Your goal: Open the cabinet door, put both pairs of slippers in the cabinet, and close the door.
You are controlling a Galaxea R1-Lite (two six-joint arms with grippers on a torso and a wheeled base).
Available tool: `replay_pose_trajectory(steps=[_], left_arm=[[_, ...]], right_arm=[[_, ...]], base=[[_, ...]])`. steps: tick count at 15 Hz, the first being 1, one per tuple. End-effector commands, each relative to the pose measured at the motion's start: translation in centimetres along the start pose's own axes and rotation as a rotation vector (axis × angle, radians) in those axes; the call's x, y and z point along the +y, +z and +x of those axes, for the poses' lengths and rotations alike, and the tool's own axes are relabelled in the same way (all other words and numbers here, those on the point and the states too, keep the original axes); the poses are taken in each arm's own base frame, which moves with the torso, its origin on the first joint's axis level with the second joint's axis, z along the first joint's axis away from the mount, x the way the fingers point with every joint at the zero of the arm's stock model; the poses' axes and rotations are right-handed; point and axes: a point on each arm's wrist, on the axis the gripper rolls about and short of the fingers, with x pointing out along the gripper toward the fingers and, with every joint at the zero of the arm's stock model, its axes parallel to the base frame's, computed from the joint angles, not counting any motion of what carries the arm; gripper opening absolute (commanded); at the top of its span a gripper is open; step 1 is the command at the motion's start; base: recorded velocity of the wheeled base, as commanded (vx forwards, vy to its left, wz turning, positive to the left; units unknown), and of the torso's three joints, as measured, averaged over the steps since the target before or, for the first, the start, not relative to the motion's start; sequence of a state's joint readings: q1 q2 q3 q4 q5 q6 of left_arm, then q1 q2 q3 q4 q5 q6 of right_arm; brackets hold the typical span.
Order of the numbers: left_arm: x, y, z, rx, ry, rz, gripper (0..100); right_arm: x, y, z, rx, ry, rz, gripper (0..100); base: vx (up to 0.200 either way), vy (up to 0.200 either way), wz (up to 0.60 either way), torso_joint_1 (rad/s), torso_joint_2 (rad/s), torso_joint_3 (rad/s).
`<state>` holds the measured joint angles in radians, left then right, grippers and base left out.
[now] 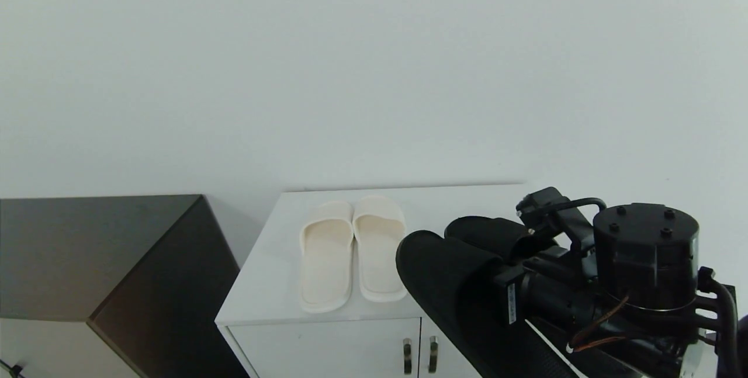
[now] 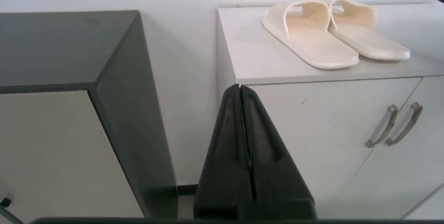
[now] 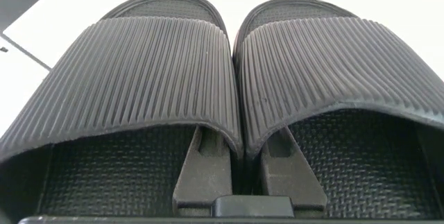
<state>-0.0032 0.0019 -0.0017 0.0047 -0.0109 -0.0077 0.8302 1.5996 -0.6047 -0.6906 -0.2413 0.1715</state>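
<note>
The right pincer (image 3: 243, 156) grips the black slippers (image 3: 229, 78), one finger inside each, pinching their inner sides together near the cabinet's (image 1: 263, 284) front right. The left pincer (image 2: 241, 98) is closed on nothing before the cabinet's shut doors (image 1: 327, 346). The white slippers (image 1: 352, 246) lie side by side, touching, on the cabinet top, left of middle, near its front edge.

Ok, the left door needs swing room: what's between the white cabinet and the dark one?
Nothing: the left wrist view shows a bare gap, only wall behind, between the white cabinet and the dark cabinet.
</note>
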Motion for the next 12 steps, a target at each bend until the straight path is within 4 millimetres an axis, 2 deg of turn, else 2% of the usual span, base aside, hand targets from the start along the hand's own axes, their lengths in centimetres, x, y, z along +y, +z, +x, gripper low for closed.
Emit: replay_pose_trajectory(steps=[1, 6, 10, 12], left_arm=[[0.0, 0.0, 0.0, 0.001, 0.0, 0.0, 0], [0.0, 0.0, 0.0, 0.0, 0.0, -0.002, 0], [0.0, 0.0, 0.0, 0.0, 0.0, -0.009, 0], [0.0, 0.0, 0.0, 0.0, 0.003, -0.005, 0]], right_arm=[[-0.1, 0.0, -0.7, -0.003, 0.011, -0.008, 0], [-0.3, -0.3, -1.6, 0.001, 0.059, -0.016, 0], [-0.3, -0.5, -2.2, 0.0, 0.12, -0.017, 0], [-0.4, -1.0, -2.6, 0.012, 0.144, -0.056, 0]], base=[[-0.2, 0.0, 0.0, 0.022, 0.01, -0.007], [-0.2, 0.0, 0.0, -0.007, 0.0, 0.008], [0.0, 0.0, 0.0, 0.0, 0.0, 0.0], [0.0, -0.2, 0.0, 0.012, 0.0, 0.0]])
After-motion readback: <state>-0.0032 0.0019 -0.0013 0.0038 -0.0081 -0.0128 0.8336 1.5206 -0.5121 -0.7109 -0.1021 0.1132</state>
